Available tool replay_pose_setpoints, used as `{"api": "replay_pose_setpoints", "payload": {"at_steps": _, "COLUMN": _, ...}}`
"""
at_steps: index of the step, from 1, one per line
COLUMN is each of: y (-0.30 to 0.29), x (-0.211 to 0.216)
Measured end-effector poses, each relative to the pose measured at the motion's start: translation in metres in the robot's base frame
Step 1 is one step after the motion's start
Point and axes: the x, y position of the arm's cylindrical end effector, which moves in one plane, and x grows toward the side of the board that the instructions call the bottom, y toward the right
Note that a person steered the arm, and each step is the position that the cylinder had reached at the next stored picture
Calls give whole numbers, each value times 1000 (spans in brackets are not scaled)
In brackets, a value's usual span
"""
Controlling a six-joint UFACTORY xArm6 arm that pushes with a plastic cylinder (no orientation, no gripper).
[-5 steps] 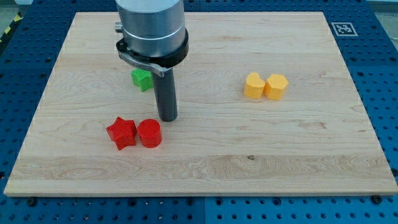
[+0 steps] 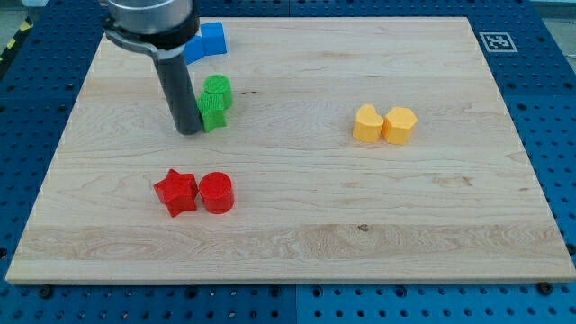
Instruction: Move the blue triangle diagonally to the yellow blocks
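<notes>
My tip [image 2: 189, 131] rests on the board just left of two green blocks [image 2: 215, 101], close to or touching the nearer one. Blue blocks [image 2: 207, 41] lie near the view's top left, behind the rod and partly hidden by the arm. Their shapes are hard to make out, and the lower left piece [image 2: 193, 53] looks like the triangle. Two yellow blocks sit side by side at the view's right, one [image 2: 367, 124] touching the other [image 2: 400, 125], far from my tip.
A red star [image 2: 175, 193] and a red cylinder [image 2: 216, 193] sit together below my tip. The wooden board [image 2: 360, 234] has a fiducial marker [image 2: 498, 41] off its top right corner.
The arm has moved back and to the left, away from the red blocks. My tip now stands beside the green blocks, and the blue blocks have come into view.
</notes>
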Motion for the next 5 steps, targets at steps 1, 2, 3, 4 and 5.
{"api": "replay_pose_setpoints", "payload": {"at_steps": 1, "y": -48, "x": -24}}
{"api": "replay_pose_setpoints", "payload": {"at_steps": 2, "y": -68, "x": -42}}
{"api": "replay_pose_setpoints", "payload": {"at_steps": 3, "y": -88, "x": -72}}
{"api": "replay_pose_setpoints", "payload": {"at_steps": 4, "y": -106, "x": -107}}
{"api": "replay_pose_setpoints", "payload": {"at_steps": 5, "y": -107, "x": -134}}
